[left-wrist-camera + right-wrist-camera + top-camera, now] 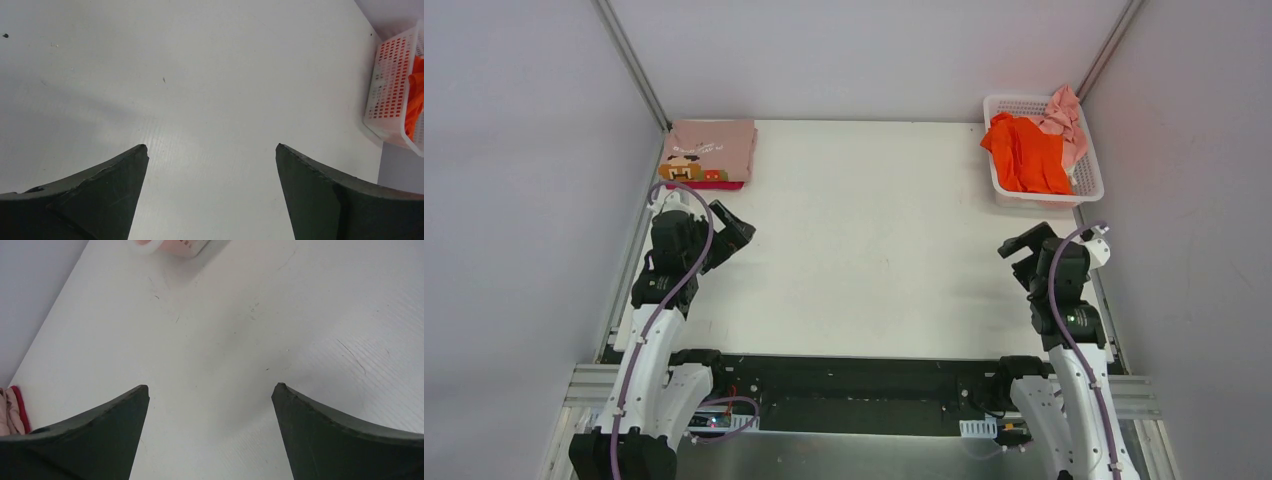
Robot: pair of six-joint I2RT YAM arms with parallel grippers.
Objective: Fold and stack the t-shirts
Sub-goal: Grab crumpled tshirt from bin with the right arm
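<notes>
currently left pincer (211,145) and right pincer (210,385) are hovering spread above the white desk (874,230); a bright orange cloth t-shirt (1027,155) is lying in a white plastic lattice basket (1036,199).

The white table (874,260) carries two things, both at its far edge. In the far left corner a folded magenta t-shirt (720,184) lies flat on it, with a folded dusty-pink t-shirt (716,142) stacked on top. A white lattice basket (1019,103) stands in the far right corner. Faint scratches mark the surface.
</notes>
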